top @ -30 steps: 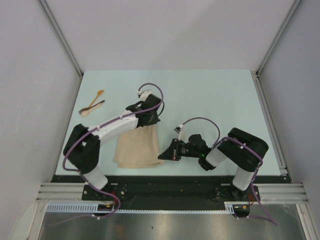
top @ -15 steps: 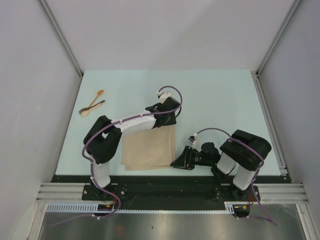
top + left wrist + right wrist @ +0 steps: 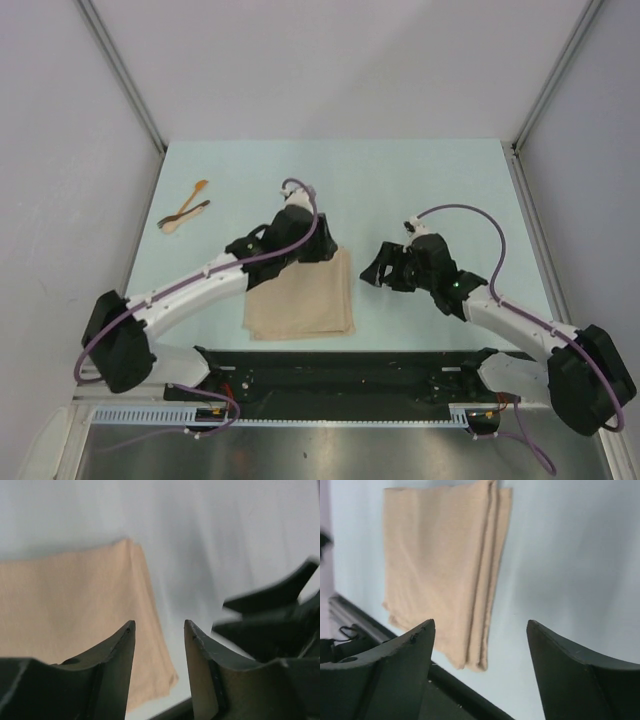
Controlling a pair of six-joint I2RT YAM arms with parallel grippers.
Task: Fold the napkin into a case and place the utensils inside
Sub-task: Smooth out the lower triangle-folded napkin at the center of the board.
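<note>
Left claw (image 3: 159, 627) partly open, right claw (image 3: 480, 625) wide, both empty near the 3 o'clock edge of the napkin (image 3: 300, 295) — a grab catching only one layer could undo the fold

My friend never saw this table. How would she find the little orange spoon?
Start at the pale blue-green table and look along its left edge, on the far side, well away from the folded tan napkin. Three slim utensils lie together there. The spoon is the orange-tan one, its small rounded bowl pointing to the far edge, while the dark brown and pale tan pieces lie beside it.
</note>
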